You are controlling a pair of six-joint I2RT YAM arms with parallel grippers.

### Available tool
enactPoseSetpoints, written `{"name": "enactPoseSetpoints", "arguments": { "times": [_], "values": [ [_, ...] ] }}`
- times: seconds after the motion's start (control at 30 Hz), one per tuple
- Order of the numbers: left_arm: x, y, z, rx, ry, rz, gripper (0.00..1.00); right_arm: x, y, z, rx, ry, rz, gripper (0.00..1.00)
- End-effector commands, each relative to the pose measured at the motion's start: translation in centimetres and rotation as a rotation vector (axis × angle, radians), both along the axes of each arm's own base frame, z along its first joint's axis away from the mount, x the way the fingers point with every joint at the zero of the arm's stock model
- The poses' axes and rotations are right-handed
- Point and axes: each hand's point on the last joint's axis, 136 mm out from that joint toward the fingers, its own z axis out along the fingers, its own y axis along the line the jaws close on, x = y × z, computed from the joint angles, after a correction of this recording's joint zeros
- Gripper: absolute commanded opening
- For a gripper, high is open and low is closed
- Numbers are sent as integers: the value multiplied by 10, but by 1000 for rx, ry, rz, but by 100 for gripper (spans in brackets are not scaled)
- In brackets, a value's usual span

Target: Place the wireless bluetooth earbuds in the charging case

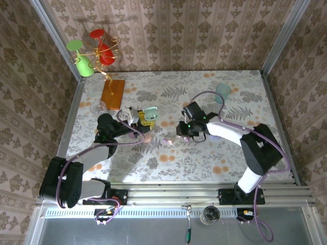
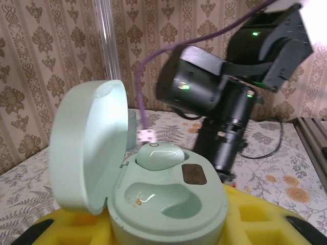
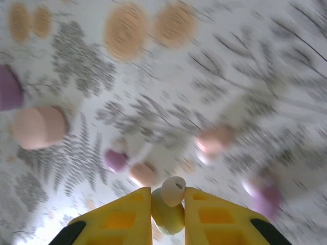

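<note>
An open mint charging case (image 2: 168, 204) sits gripped between the yellow fingers of my left gripper (image 2: 168, 217), its lid (image 2: 87, 148) swung up to the left. One mint earbud (image 2: 159, 154) is seated in the far socket; the near socket (image 2: 163, 196) is empty. My right gripper (image 3: 167, 204) is shut on a mint earbud (image 3: 168, 217) with a white tip, held above the table. Below it lie loose lilac (image 3: 116, 160) and pink (image 3: 143, 173) earbuds. From above, the left gripper (image 1: 140, 120) and right gripper (image 1: 183, 130) face each other mid-table.
A pink case (image 3: 38, 127) and a purple case (image 3: 9, 88) lie on the flowered table at the left. Further pink (image 3: 214, 139) and lilac (image 3: 265, 196) buds lie to the right. A wooden block (image 1: 113, 93), a teal cup (image 1: 223, 91) and a stand of coloured glasses (image 1: 94, 53) stand at the back.
</note>
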Motion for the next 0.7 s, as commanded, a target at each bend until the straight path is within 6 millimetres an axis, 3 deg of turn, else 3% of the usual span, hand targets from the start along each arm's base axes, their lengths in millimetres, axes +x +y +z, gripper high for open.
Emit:
{"name": "enactPoseSetpoints", "arguments": {
  "times": [0.0, 0.3, 0.53, 0.67],
  "values": [
    [-5, -2, 2, -6, -34, -21, 29, -17, -27, -3, -42, -5, -95, 19],
    [-2, -7, 3, -26, -25, -44, 29, -66, -63, -34, -104, 84, -156, 20],
    [-2, -8, 3, -29, -16, -48, 29, -75, -55, -42, -84, 111, -145, 24],
    [-2, -10, -1, -24, -6, -49, 29, -77, -47, -44, -74, 119, -130, 32]
  ]
}}
